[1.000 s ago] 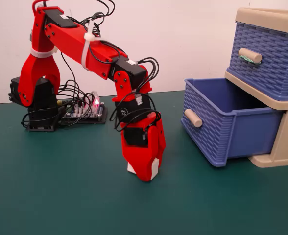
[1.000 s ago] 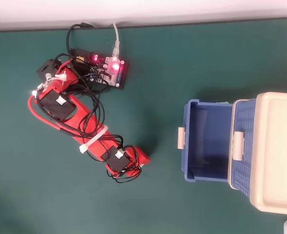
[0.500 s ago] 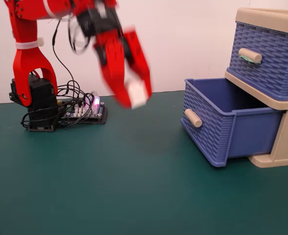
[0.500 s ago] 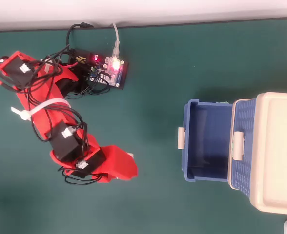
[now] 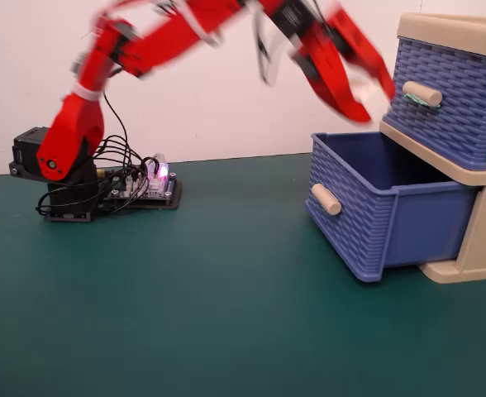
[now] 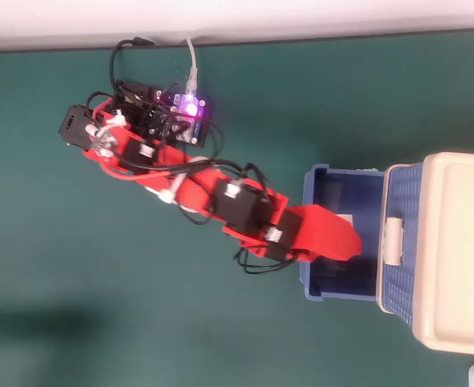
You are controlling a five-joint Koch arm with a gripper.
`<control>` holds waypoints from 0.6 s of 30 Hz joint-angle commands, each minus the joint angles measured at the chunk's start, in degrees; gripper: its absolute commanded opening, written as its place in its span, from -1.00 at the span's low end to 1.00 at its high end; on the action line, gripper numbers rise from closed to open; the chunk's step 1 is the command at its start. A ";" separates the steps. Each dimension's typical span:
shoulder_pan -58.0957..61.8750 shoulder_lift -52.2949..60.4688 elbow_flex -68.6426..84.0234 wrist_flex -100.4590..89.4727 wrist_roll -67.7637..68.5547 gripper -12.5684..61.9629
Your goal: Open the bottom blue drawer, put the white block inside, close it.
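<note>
Your hand (image 5: 365, 98) hangs in the air above the bottom blue drawer (image 5: 375, 207), which stands pulled well out of the beige chest (image 5: 466, 256) on the green bench (image 5: 210, 314). In the fixed view the red arm (image 5: 144, 45) reaches from its base at the left across to the right, and its whole front part is smeared by motion blur. In that view a pale patch sits between the two red fingers, but it is too blurred to name. In the overhead view the hand (image 6: 346, 238) lies over the open drawer (image 6: 313, 286), and the white block (image 6: 343, 219) shows as a small white piece at the upper edge of the red finger, above the drawer's hollow rather than on its floor. So the hand appears to be pinching the white block, with the fingers close about it. The drawer's plain beige peg handle (image 5: 326, 199) points toward the arm's side and nothing touches it. Above it the upper blue drawer (image 5: 445, 95) is pushed in, its handle (image 5: 421, 93) smeared with green. To the right of the arm's base, a small circuit board (image 5: 148, 186) with a lit pink lamp rests on the bench among black wires.
</note>
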 commanded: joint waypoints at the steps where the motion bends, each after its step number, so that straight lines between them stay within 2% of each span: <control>1: -0.44 0.00 -3.78 -0.09 1.58 -0.77; 2: -0.53 -0.97 -4.22 -0.35 1.23 -0.53; 5: -0.70 -2.29 -4.31 -0.35 1.41 -0.03; 7: -0.70 -2.20 -4.31 -0.26 1.49 0.13; 9: -0.62 -1.76 -4.39 -0.18 1.49 0.22; 14: -0.53 3.96 -3.96 2.46 1.41 0.24; 18: -0.26 10.90 -3.87 19.60 -2.20 0.24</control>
